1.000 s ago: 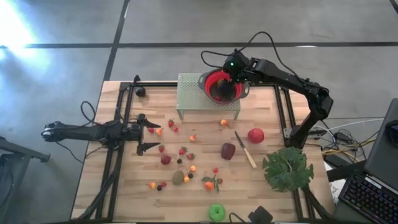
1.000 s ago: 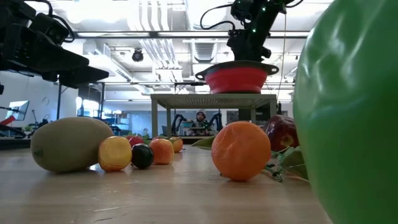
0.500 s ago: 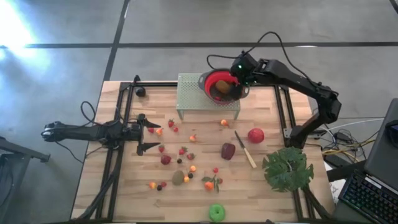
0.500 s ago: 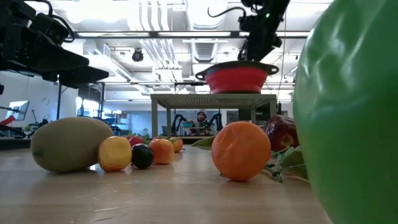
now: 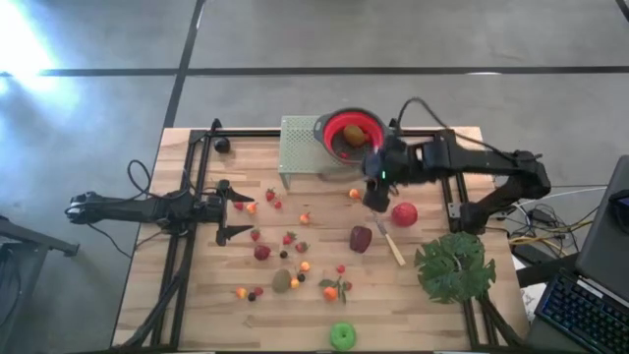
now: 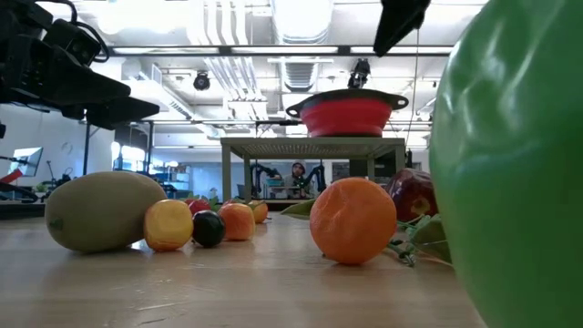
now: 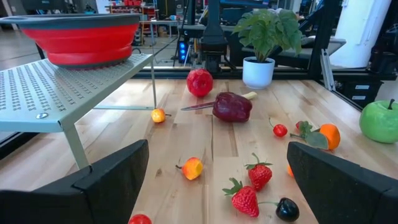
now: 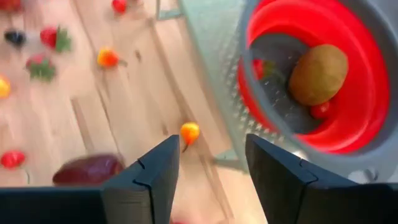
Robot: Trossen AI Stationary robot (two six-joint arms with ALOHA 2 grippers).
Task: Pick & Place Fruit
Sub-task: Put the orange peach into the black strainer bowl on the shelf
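Observation:
The red bowl (image 5: 352, 133) stands on the perforated metal stand (image 5: 305, 147) with a brown kiwi (image 8: 317, 73) and small red fruits inside. My right gripper (image 5: 375, 197) (image 8: 211, 180) is open and empty above the table, near of the stand, between a small orange piece (image 5: 355, 194) and the red apple (image 5: 404, 213). The dark maroon fruit (image 5: 361, 238), another kiwi (image 5: 281, 281), the green apple (image 5: 342, 335), strawberries (image 7: 245, 199) and berries lie scattered on the wood. My left gripper (image 5: 236, 214) (image 7: 217, 186) waits open at the table's left side.
A slim pale-handled knife (image 5: 389, 240) lies between the maroon fruit and the red apple. A big green potted plant sits at the near right corner. Black frame rails (image 5: 197, 197) run along both table sides. The stand's legs (image 7: 74, 146) rise at the far middle.
My right gripper has left its place above the red bowl, moving toward the table's near edge, and now hangs over the wood beside the red apple. A kiwi now lies uncovered in the bowl.

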